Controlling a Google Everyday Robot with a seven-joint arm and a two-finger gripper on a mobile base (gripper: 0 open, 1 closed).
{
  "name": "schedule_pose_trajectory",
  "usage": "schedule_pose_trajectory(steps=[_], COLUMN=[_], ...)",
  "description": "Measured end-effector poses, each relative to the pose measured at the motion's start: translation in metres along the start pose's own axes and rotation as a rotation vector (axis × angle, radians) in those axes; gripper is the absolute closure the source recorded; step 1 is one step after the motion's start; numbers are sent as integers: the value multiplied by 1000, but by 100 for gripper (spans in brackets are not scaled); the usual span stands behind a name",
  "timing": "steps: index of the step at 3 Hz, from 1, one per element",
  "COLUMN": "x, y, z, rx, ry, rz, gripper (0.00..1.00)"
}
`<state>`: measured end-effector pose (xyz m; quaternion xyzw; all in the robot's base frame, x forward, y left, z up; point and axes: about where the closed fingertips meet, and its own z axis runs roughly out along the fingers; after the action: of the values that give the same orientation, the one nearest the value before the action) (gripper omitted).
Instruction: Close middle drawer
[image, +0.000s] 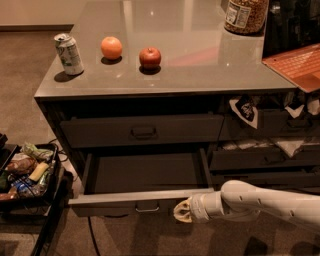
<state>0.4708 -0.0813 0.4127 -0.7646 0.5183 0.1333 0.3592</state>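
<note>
1. Camera view: we find the middle drawer (142, 175) pulled well out of the cabinet, toward 6 o'clock in the frame. Its tray is bare, and its low front panel (115, 199) is the part nearest us.
2. The gripper (182, 212) sits at about 5 o'clock, just beside the right end of that panel and at 3 o'clock from the loop pull (147, 207). It is shut; we cannot tell whether it touches the panel.
3. We judge the step in hand to be the push. The contact should be flat on the panel face, not on its lower edge.
4. The gripper is off-centre. We would shift it toward 9 o'clock, nearer the pull, so the drawer does not skew and bind on its runners.
5. The push should run straight toward 12 o'clock, level with the tray, slow and steady, until the panel lines up with the upper drawer (142, 131).
6. We would keep the arm (270, 200) low and clear of the open drawers on the right (265, 159).
7. The soda can (68, 53), orange (111, 47) and apple (150, 57) on the counter top (200, 70) should not be jolted by a hard stop.
</note>
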Motion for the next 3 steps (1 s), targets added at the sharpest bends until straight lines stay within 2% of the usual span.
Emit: schedule_pose_trajectory(steps=[1,2,3], x=[1,18,32], y=[0,-15,-21], z=[2,4,4], rx=[7,69,93], ry=[1,13,24], rz=[7,49,77], gripper=[100,100,100])
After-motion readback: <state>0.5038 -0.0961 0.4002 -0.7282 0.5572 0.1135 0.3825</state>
